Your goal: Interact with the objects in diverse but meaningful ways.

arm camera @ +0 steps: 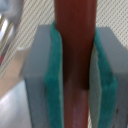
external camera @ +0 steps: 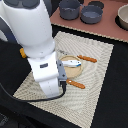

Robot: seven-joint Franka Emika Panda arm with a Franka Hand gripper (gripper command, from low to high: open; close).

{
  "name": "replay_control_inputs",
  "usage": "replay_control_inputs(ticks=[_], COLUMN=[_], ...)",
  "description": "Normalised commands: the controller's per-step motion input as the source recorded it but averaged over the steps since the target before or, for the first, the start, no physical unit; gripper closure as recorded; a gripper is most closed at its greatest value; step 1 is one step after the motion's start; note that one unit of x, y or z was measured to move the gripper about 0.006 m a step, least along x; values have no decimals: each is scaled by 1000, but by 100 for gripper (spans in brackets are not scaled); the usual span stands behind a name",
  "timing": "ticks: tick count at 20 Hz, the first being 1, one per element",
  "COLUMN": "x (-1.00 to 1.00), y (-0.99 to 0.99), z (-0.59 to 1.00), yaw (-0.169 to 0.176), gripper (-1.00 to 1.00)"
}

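In the wrist view a red-brown sausage (arm camera: 74, 45) stands lengthwise between my gripper's green pads (arm camera: 54, 80), and the gripper (arm camera: 76, 85) is shut on it. In the exterior view the white arm (external camera: 40, 60) hangs over the left of the mat and hides the gripper's fingers and the sausage. A silver fish (external camera: 74, 63) lies on the round tan plate (external camera: 79, 73), just to the exterior view's right of the arm. A yellow-orange bit of the bread loaf (external camera: 22, 52) peeks out at the arm's left side.
An orange-handled utensil (external camera: 88, 58) lies behind the plate and another (external camera: 76, 84) in front of it, all on a beige mat (external camera: 97, 52). Two dark pots (external camera: 70, 8) (external camera: 91, 14) and a bowl (external camera: 123, 17) stand at the back.
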Motion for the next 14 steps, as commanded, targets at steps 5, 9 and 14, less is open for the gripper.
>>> replay_control_inputs(ticks=[5,9,14], x=[249,62,0], y=[-120,-56,0], z=[-81,258,981], yaw=[-10,0,0], gripper=[-100,-100,-100])
